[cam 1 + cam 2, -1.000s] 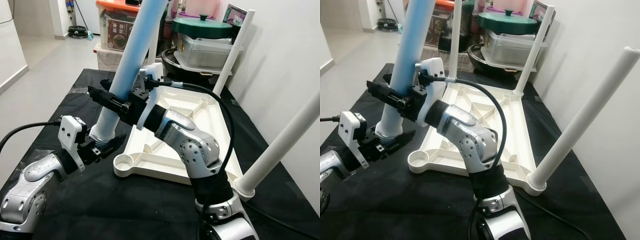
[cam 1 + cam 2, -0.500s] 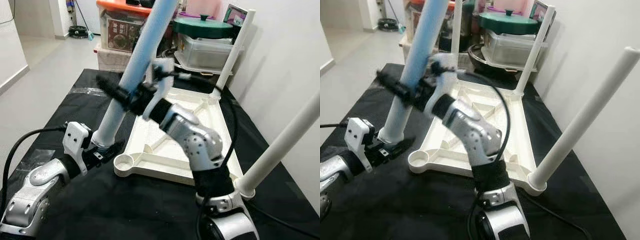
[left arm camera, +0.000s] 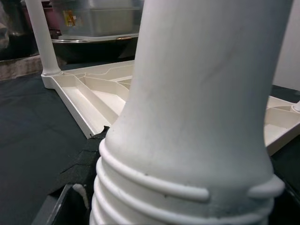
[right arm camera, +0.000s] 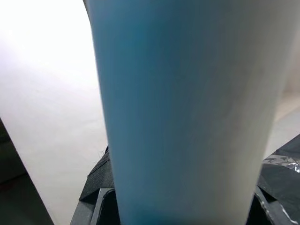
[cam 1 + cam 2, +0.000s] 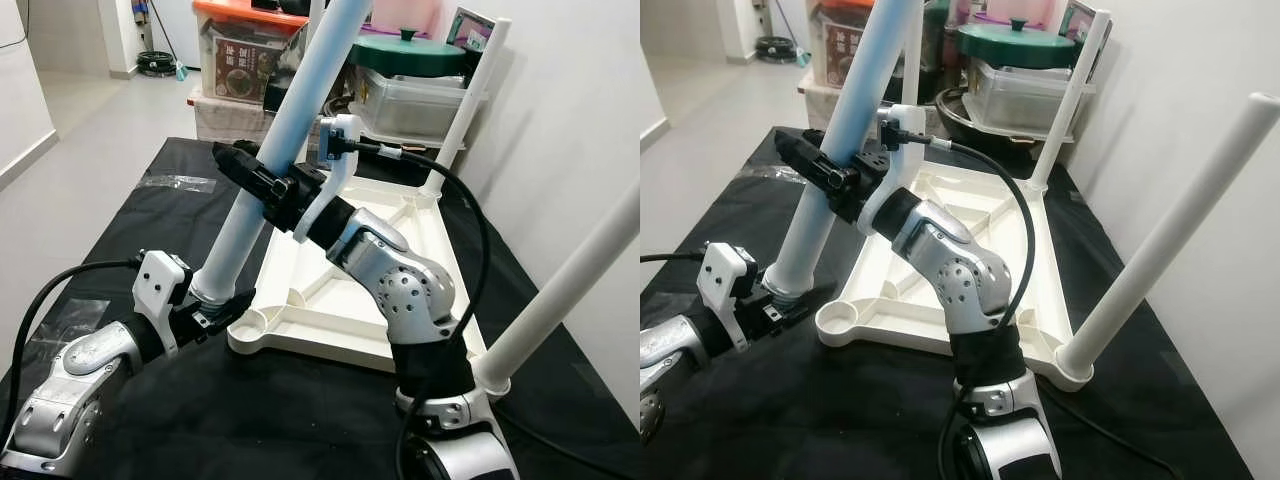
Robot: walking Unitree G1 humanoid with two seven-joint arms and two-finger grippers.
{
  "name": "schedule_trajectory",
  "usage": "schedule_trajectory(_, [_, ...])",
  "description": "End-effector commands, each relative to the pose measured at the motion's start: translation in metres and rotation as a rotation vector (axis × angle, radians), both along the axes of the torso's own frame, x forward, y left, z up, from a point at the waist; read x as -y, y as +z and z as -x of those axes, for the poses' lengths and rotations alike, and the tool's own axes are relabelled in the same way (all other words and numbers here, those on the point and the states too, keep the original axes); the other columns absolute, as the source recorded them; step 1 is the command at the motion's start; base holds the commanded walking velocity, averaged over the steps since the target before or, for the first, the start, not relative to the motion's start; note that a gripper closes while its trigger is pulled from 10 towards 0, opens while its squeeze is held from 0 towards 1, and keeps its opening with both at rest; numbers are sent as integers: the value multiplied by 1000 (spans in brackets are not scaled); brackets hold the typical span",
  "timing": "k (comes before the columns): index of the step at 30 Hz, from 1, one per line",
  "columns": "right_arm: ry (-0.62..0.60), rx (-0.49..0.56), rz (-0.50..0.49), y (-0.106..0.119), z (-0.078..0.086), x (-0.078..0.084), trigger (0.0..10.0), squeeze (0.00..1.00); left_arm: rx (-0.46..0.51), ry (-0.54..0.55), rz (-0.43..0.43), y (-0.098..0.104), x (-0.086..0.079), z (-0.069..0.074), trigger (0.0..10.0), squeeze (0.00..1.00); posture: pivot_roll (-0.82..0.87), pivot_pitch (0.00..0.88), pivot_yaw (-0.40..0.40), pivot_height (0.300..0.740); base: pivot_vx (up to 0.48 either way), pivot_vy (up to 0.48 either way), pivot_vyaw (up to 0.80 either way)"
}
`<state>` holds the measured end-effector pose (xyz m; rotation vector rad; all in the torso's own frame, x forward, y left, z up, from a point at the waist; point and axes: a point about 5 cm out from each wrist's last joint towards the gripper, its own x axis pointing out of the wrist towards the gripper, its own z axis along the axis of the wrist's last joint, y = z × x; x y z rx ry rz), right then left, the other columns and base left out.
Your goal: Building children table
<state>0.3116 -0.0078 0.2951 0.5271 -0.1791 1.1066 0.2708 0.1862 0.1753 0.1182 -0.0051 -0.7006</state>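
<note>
Now we see the bench [image 5: 120, 220], draped in black cloth, carrying the upturned white tabletop [image 5: 370, 270], which lies where it lay a second ago with three white legs already standing up from its corners. Across its near-left side leans the loose table leg [image 5: 285, 140], pale blue in its upper part and white toward the threaded foot, tilted toward the far right. A second ago its foot was held slightly further left above the cloth; now it is held in the air near the empty round corner socket [image 5: 250, 322], not yet in it. Our right pincer [image 5: 262, 183] is clamped around the leg partway up, and has risen and shifted right along with it since then. Our left pincer [image 5: 215, 310] grips the ribbed foot of the leg low down; it has dipped slightly, barely moving sideways. Behind the bench stand storage boxes [image 5: 245, 55] and a green-lidded pot [image 5: 405, 55].
</note>
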Motion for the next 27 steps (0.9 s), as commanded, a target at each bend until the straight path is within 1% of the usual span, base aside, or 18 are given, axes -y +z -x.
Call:
schedule_trajectory(1, [139, -25, -71, -3, 16, -19, 0, 0, -2, -17, -22, -2, 4, 0, 10000, 0, 68, 0, -124, 740, 0, 0, 0])
schedule_trajectory(4, [155, -32, -74, -4, 18, -19, 0, 0, 12, -7, -25, -1, 2, 0, 10000, 0, 67, 0, -123, 740, 0, 0, 0])
schedule_trajectory(5, [159, -32, -74, -4, 18, -18, 0, 0, 37, 7, -33, 1, 0, -1, 10000, 808, 67, 0, -123, 740, 0, 0, 0])
schedule_trajectory(7, [160, -32, -74, -4, 18, -18, 0, 0, 54, 15, -39, 2, -2, -1, 10000, 808, 68, 0, -123, 740, 0, 0, 0])
schedule_trajectory(8, [148, -28, -70, -4, 16, -16, 0, 0, 76, 39, -28, 5, -5, -3, 10000, 1000, 69, 0, -124, 740, 0, 0, 0])
schedule_trajectory(13, [91, -14, -58, -4, 7, -7, 0, 0, 123, 105, 15, 13, -13, -6, 10000, 1000, 70, 0, -126, 740, 0, 0, 0])
schedule_trajectory(15, [11, -7, -44, -4, -3, 5, 0, 0, 158, 149, 49, 19, -17, -4, 10000, 1000, 72, 0, -131, 740, 0, 0, 0])
schedule_trajectory(16, [11, -7, -44, -4, -3, 5, 0, 0, 158, 149, 49, 19, -17, -4, 10000, 1000, 72, 0, -131, 740, 0, 0, 0])
schedule_trajectory(17, [-36, -5, -36, -5, -8, 11, 0, 0, 173, 176, 64, 22, -19, -3, 10000, 1000, 73, 0, -131, 740, 0, 0, 0])
schedule_trajectory(18, [-36, -5, -36, -5, -8, 11, 0, 0, 173, 176, 64, 22, -19, -3, 10000, 1000, 73, 0, -131, 740, 0, 0, 0])
schedule_trajectory(19, [-107, 2, -23, -5, -16, 21, 0, 0, 189, 232, 82, 24, -23, -1, 10000, 1000, 75, 0, -133, 740, 0, 0, 0])
schedule_trajectory(20, [-107, 2, -23, -5, -16, 21, 0, 0, 189, 232, 82, 24, -23, -1, 10000, 1000, 75, 0, -133, 740, 0, 0, 0])
schedule_trajectory(21, [-163, -2, -15, -6, -21, 27, 0, 0, 194, 292, 88, 23, -28, 0, 10000, 1000, 76, 0, -134, 740, 0, 0, 0])
schedule_trajectory(23, [-163, -2, -15, -6, -21, 27, 0, 0, 194, 292, 88, 23, -28, 0, 10000, 1000, 76, 0, -134, 740, 0, 0, 0])
schedule_trajectory(24, [-235, 11, 8, -7, -27, 35, 0, 0, 196, 343, 95, 22, -33, 2, 10000, 1000, 76, 0, -134, 740, 0, 0, 0])
schedule_trajectory(26, [-235, 11, 8, -7, -27, 35, 0, 0, 196, 343, 95, 22, -33, 2, 10000, 1000, 76, 0, -134, 740, 0, 0, 0])
schedule_trajectory(27, [-342, -9, 28, -10, -37, 47, 0, 0, 189, 402, 132, 18, -37, 7, 10000, 82, 79, 0, -134, 740, 0, 0, 0])
